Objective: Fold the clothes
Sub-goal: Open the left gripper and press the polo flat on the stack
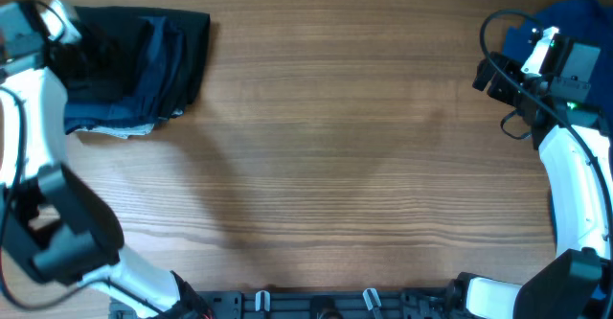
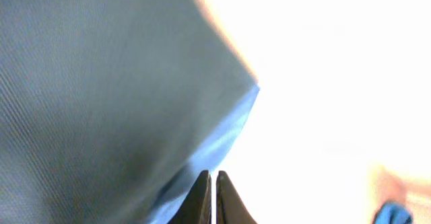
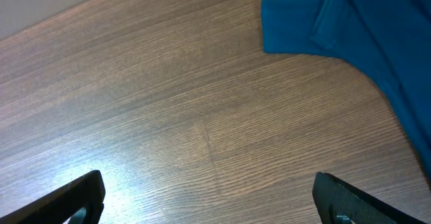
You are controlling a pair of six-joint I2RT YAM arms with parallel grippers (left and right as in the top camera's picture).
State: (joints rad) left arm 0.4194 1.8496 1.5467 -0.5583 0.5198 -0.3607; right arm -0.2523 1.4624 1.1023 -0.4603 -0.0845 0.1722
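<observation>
At the far left of the brown wood-grain table [image 1: 326,147] lies a loosely folded pile of black and dark blue soft clothes [image 1: 144,60]. The left gripper [image 2: 212,198] hovers over it with its two fingers pressed together; nothing shows between them, and grey-blue cloth fills the wrist view just beside the tips. At the far right corner a bright blue soft fabric garment [image 3: 350,42] lies unevenly, partly out of view and well apart from the pile. The right gripper [image 3: 209,187] hangs above bare wood near that garment's edge, its fingers spread wide and holding nothing. Judging from this layout, the step in hand is the left arm's work on the pile. The next move is the left arm's, at the pile's left edge, while the right arm stays still; later the right arm could reach the blue hem or corner, lower until one finger slides under the cloth, close on a single layer and draw it to the middle of the table, where both arms could spread it flat. The left gripper would first need to open and come away from the pile.
</observation>
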